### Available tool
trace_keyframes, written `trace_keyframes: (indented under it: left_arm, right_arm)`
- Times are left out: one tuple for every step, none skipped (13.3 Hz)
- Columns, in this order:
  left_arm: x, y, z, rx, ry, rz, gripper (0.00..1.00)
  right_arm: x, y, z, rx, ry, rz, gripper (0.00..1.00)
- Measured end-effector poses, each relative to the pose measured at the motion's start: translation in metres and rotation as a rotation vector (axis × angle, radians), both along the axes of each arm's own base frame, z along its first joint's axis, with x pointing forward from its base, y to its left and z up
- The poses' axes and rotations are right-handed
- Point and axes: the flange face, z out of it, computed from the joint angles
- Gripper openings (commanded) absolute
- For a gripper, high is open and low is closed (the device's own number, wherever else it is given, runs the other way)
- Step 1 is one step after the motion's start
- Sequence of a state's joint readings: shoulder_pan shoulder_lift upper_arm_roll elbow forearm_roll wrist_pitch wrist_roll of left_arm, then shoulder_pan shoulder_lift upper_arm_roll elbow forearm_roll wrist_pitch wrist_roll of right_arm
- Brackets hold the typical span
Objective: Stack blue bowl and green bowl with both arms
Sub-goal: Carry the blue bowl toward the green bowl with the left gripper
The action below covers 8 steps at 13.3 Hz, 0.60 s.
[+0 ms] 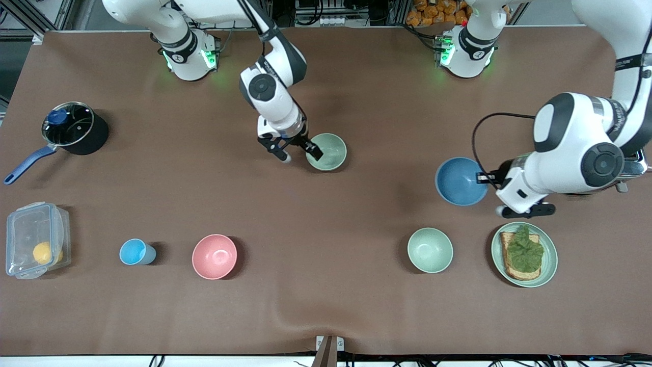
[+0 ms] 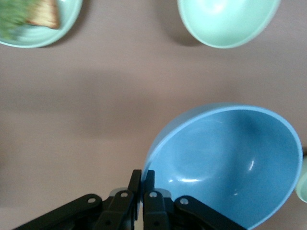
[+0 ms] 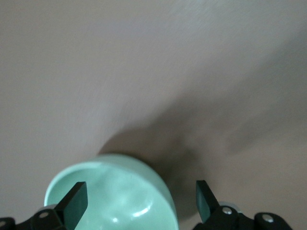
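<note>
The blue bowl (image 1: 460, 181) is held up off the table toward the left arm's end. My left gripper (image 1: 483, 178) is shut on its rim, one finger inside and one outside, as the left wrist view (image 2: 142, 178) shows with the bowl (image 2: 225, 163) tilted toward the camera. The bowl is clear of the table. The sage green bowl (image 1: 327, 151) sits mid-table nearer the robots' bases. My right gripper (image 1: 300, 154) is open and low at its rim. In the right wrist view (image 3: 139, 196) one finger is over the bowl's inside (image 3: 120, 196) and the other is outside it.
A paler mint bowl (image 1: 430, 250) and a mint plate with toast and lettuce (image 1: 547, 265) lie nearer the front camera than the blue bowl. A pink bowl (image 1: 214, 256), light-blue cup (image 1: 133, 252), clear lidded box (image 1: 35, 247) and black pot (image 1: 74, 127) are toward the right arm's end.
</note>
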<state>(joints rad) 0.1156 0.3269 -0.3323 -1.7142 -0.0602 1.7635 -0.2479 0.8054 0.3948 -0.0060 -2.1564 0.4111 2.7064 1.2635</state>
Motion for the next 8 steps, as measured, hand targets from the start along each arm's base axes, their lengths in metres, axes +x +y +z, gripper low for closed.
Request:
trace_keyframes:
  left_arm:
    - [-0.003, -0.009, 0.0, -0.016, 0.006, -0.008, 0.0]
    - [-0.006, -0.019, -0.001, -0.025, 0.01, -0.02, 0.0]
    - [-0.01, -0.03, -0.002, -0.026, 0.017, -0.028, 0.0]
    - [-0.015, -0.04, -0.005, -0.025, 0.028, -0.029, 0.0]
    - [-0.021, -0.05, -0.009, -0.021, 0.041, -0.03, 0.0]
    - [-0.026, -0.059, -0.014, -0.016, 0.054, -0.028, 0.0]
    - [-0.032, -0.069, -0.017, -0.011, 0.063, -0.02, 0.0]
    - [-0.037, -0.081, -0.018, -0.007, 0.065, -0.004, 0.0]
  right_arm:
    - [0.009, -0.012, -0.002, 0.005, 0.029, -0.048, 1.0]
    - [0.019, -0.025, -0.003, 0.009, 0.063, -0.097, 1.0]
    - [0.031, -0.039, -0.003, 0.018, 0.1, -0.146, 1.0]
    - [0.041, -0.049, -0.003, 0.031, 0.13, -0.191, 1.0]
    - [0.048, -0.057, -0.004, 0.047, 0.157, -0.233, 1.0]
    - [0.049, -0.061, -0.008, 0.061, 0.182, -0.265, 1.0]
    - [0.048, -0.058, -0.015, 0.076, 0.208, -0.293, 1.0]
    - [0.046, -0.053, -0.025, 0.09, 0.234, -0.32, 1.0]
